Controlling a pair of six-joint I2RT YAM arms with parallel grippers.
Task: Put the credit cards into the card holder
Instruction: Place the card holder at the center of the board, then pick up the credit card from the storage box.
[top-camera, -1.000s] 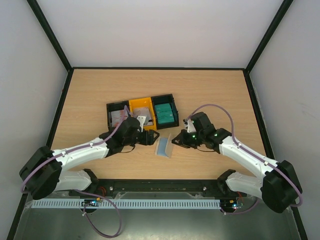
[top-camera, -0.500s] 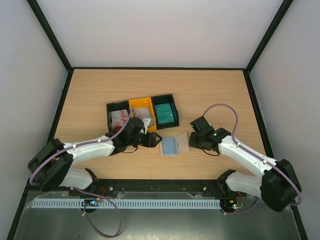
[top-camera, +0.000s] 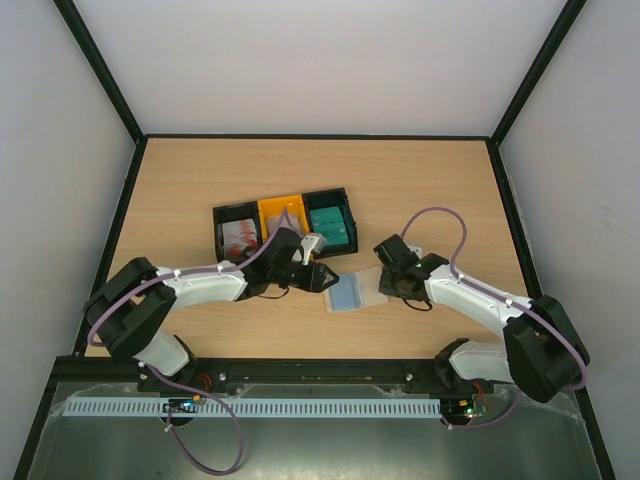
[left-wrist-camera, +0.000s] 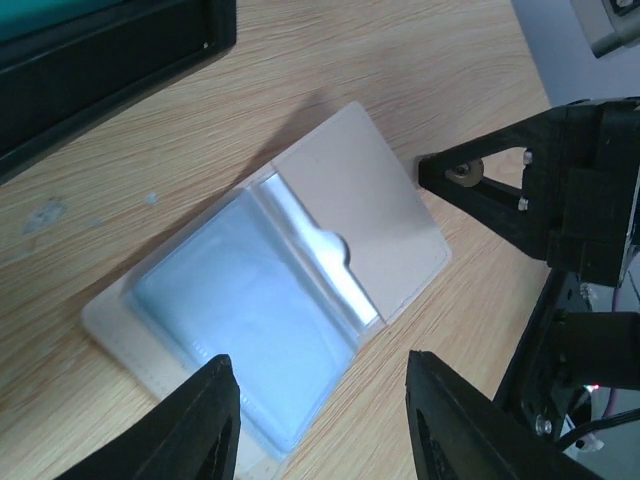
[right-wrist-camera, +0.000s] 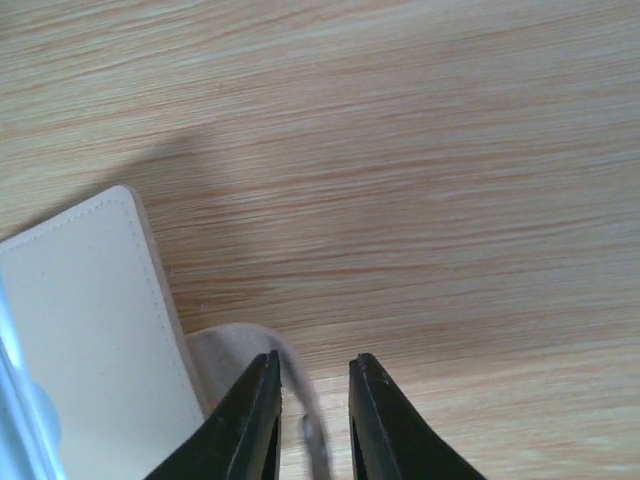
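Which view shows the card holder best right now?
Left wrist: the card holder lies open, blue inside clearly visible. Top external shows it small; right wrist catches only a beige corner and tab.

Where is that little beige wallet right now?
Seen from above, the wallet lies open on the table, mid-front, between the left gripper and right gripper, just nearer than the trays.

card holder (left-wrist-camera: 270, 310): open flat, blue inside | credit cards (top-camera: 328, 222): in trays (top-camera: 352, 215)
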